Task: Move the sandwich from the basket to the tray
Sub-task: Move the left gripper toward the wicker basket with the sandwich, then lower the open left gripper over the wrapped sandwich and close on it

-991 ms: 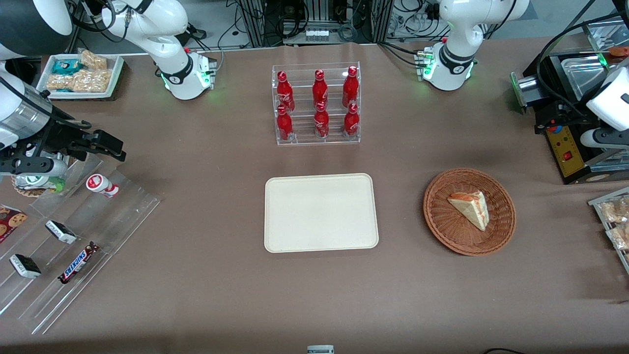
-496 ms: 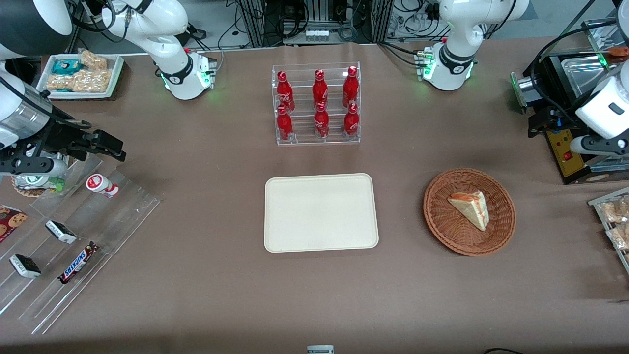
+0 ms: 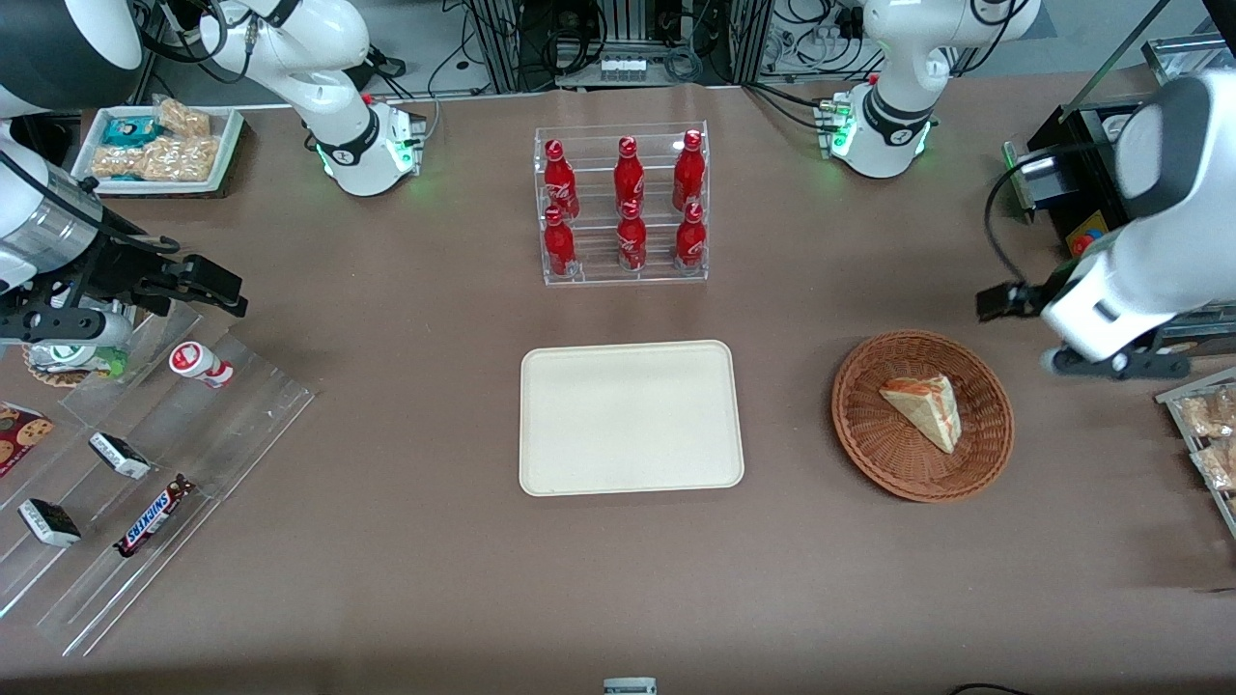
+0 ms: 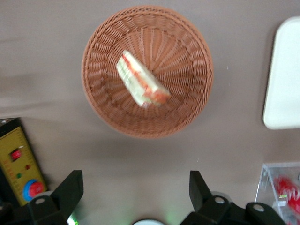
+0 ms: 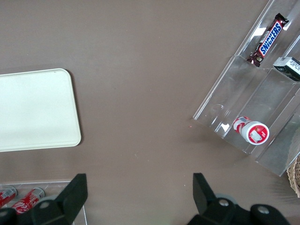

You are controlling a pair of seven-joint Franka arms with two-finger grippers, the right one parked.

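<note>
Over the table near the basket (image 3: 922, 415), your gripper (image 4: 135, 191) hangs high with fingers spread wide, nothing held. Sandwich (image 3: 925, 409) lies on its side in the basket, well apart from the tray (image 3: 632, 417). Centre above the wedge first, turn the wrist so the fingers straddle its two flat bread faces, then descend straight. Squeeze lightly; soft bread likely crushes.
</note>
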